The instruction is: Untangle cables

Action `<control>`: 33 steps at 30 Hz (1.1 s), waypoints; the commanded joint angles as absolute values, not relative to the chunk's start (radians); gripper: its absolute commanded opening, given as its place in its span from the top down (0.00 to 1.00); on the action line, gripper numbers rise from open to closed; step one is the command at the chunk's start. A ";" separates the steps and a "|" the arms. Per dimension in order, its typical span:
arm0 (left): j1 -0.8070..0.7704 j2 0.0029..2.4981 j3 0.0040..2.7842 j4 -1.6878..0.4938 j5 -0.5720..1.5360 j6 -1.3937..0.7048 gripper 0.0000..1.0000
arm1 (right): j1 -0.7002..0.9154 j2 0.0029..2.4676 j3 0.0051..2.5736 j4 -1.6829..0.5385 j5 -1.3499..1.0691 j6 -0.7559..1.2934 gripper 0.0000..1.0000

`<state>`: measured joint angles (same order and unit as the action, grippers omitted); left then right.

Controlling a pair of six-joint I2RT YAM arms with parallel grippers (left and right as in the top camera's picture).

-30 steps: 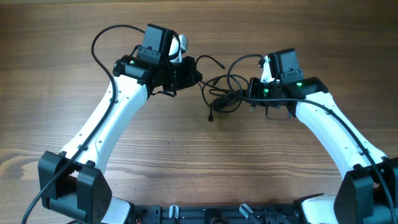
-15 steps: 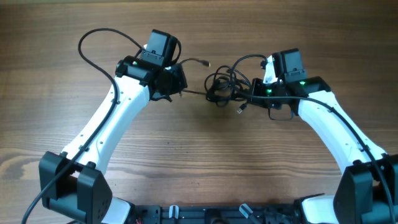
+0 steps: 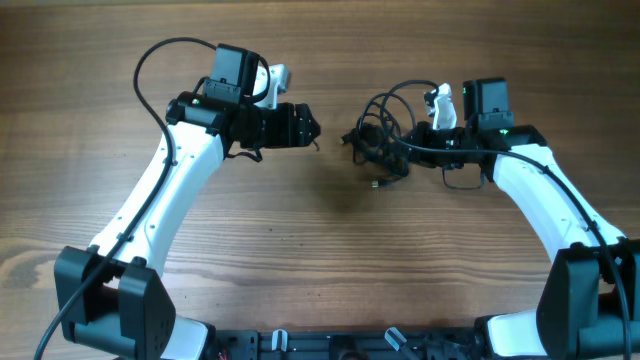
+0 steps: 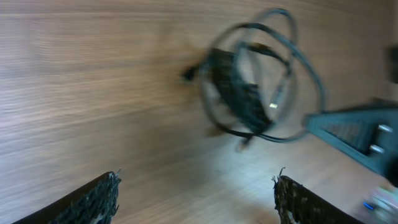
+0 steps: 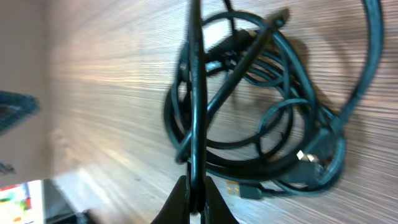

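Observation:
The cables (image 3: 378, 140) hang in a tangled black bundle above the wooden table, right of centre in the overhead view. My right gripper (image 3: 404, 150) is at the bundle's right side, shut on one black strand (image 5: 196, 93) that runs straight up from its jaws (image 5: 196, 194). The rest of the loops (image 5: 267, 130), with small silvery and gold plug ends, hang in the air. My left gripper (image 3: 312, 128) stands open to the left of the bundle, apart from it. In the left wrist view its fingers (image 4: 93, 199) hold nothing, and the cables (image 4: 245, 93) hang ahead, blurred.
Thicker black wires loop off both arms, one arching over the left arm (image 3: 160, 60). The right gripper's dark tip (image 4: 354, 134) shows at the right edge of the left wrist view. Bare wooden table (image 3: 320, 250) lies in front of the bundle.
My left gripper has opened and let go of the strand it was pulling. The bundle has stayed close to the right gripper, which stays shut on its strand.

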<state>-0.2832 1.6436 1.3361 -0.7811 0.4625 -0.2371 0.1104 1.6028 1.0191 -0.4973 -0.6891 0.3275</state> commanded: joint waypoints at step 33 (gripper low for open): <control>-0.400 1.693 1.163 -0.343 0.283 -0.461 0.00 | 0.120 1.605 1.019 1.018 -1.331 1.762 0.96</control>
<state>-0.4046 1.6722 1.1751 -0.2909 0.3542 -0.4747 0.1135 1.6093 1.0008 0.9432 -1.3254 1.7298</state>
